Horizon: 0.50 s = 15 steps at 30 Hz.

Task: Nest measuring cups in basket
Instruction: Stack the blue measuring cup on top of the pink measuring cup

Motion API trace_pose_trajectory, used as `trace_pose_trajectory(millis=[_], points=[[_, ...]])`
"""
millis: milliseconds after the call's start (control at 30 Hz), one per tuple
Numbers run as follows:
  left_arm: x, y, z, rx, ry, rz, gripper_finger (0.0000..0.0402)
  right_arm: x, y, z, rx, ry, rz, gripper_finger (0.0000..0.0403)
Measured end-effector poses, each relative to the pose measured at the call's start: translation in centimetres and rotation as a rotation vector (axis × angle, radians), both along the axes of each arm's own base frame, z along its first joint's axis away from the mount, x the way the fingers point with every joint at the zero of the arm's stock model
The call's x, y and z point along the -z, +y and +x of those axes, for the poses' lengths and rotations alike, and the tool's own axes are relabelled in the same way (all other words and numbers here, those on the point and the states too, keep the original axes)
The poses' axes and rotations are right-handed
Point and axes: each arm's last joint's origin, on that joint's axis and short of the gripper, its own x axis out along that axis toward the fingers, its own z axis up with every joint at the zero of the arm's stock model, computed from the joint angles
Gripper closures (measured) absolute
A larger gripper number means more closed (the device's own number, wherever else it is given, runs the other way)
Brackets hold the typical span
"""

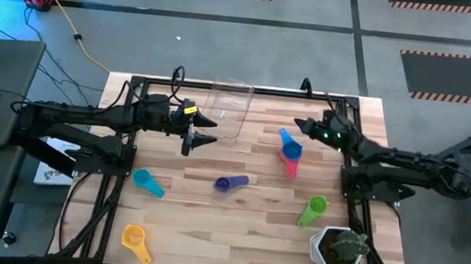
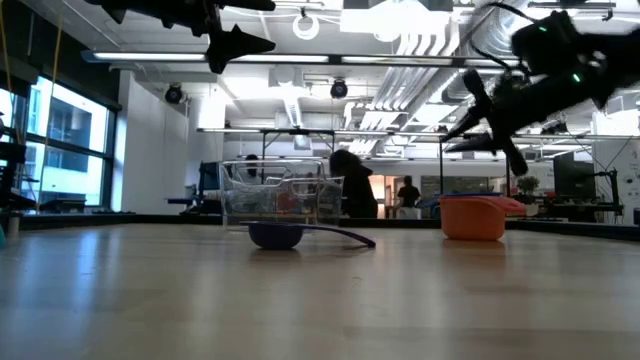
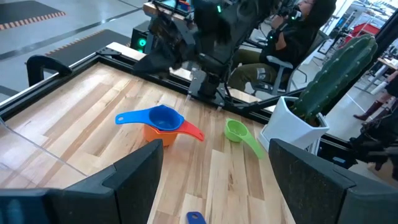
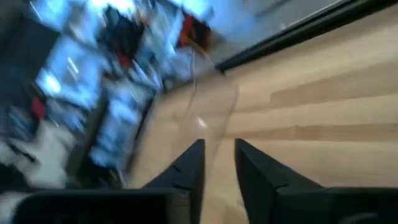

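The clear basket [image 1: 229, 106] stands at the table's far middle. A blue cup [image 1: 286, 140] sits nested in the pink cup [image 1: 291, 157] to the right of the basket. They also show in the left wrist view as the blue cup [image 3: 163, 117] on the pink cup [image 3: 163, 133]. The purple cup [image 1: 231, 183], teal cup [image 1: 147, 182], green cup [image 1: 312, 209] and yellow cup [image 1: 135, 239] lie apart on the wood. My left gripper [image 1: 206, 131] hovers open beside the basket's left side. My right gripper [image 1: 303, 125] hangs in the air just beyond the nested pair, its fingers a narrow gap apart with nothing between them.
A white pot with a green cactus [image 1: 341, 248] stands at the near right corner, close to the green cup. A black frame [image 1: 248, 89] runs round the table. Bare wood lies between the purple cup and the near edge.
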Motion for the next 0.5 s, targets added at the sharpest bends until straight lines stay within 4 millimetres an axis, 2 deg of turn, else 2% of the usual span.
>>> trace_pose_trajectory(millis=[100,167,300,500], points=[[0.0,0.0,0.0,-0.001,0.000,-0.001,0.0117,-3.2,-1.3,1.4,-0.129,0.169,-0.040,0.0393],[0.0,0.0,0.0,-0.010,0.000,0.002,0.0117,-4.7,-2.5,2.6,-0.211,0.276,-0.028,0.0390],[0.0,0.2,0.0,-0.061,0.005,0.013,0.0117,-4.2,-4.6,5.1,-0.391,0.510,0.062,0.0400],[0.0,0.4,-0.1,-0.132,0.006,0.015,0.0117,-2.8,-6.5,8.8,-0.539,0.648,0.176,0.0402]])
